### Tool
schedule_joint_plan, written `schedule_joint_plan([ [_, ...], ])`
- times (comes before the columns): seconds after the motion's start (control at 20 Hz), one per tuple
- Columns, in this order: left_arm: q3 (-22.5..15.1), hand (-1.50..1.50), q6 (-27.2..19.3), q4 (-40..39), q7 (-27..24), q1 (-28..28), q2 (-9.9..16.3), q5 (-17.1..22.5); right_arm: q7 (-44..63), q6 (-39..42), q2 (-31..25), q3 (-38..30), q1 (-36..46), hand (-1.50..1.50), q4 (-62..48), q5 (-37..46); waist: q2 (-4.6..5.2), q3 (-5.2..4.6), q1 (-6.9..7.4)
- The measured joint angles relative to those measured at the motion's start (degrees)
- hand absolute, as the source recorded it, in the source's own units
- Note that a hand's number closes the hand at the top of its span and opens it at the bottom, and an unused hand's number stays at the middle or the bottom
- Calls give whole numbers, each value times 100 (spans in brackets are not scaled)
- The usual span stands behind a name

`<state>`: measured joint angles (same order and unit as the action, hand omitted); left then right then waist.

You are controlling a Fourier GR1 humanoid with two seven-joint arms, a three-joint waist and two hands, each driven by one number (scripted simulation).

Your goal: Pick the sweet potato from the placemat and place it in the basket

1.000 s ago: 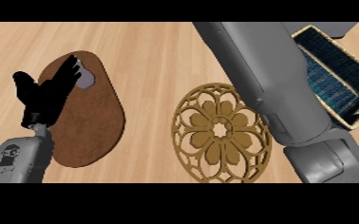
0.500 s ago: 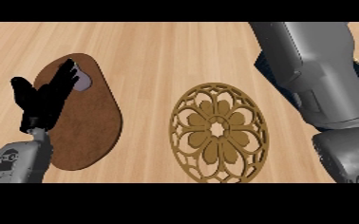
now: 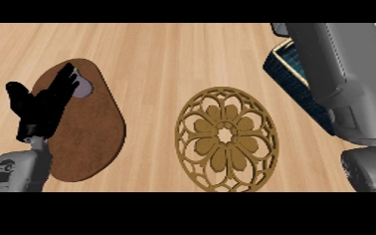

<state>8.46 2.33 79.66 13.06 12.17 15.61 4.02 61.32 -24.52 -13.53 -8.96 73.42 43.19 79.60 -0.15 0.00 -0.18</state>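
The right forearm has swung toward three o'clock, covering most of the basket. The left robot hand, fingers straight, rests over the placemat; a greyish object, presumably the sweet potato, peeks beside its fingertips, ungrasped.

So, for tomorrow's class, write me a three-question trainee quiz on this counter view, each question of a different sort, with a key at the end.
1. True or false: the left hand shows over the brown placemat.
2. What lies nearest the view's centre? A) the gold openwork trivet B) the placemat C) the dark basket
3. Fill in: the basket at the view's right edge is partly hidden by the right ____.

Key
1. True; its straight fingers point up over the mat, with a small greyish object peeking out beside them.
2. A
3. forearm; the right hand itself does not show.
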Motion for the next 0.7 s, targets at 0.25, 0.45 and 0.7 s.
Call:
schedule_joint_plan([
  [0.25, 10, 0, -1, 66, 68, -15, 7, -27, -188, -167, -17, -146, -624, 150, 464, -111, 2, 0, 4],
  [0.45, -5, 0, -14, 80, 47, -28, -35, -51, -211, -408, -172, -317, -1125, -150, 739, 52, 7, -2, -3],
  [0.7, 16, 0, 46, 39, 33, -16, -12, -44, -221, -633, -225, -659, -1521, -150, 919, 82, 15, 0, 16],
])
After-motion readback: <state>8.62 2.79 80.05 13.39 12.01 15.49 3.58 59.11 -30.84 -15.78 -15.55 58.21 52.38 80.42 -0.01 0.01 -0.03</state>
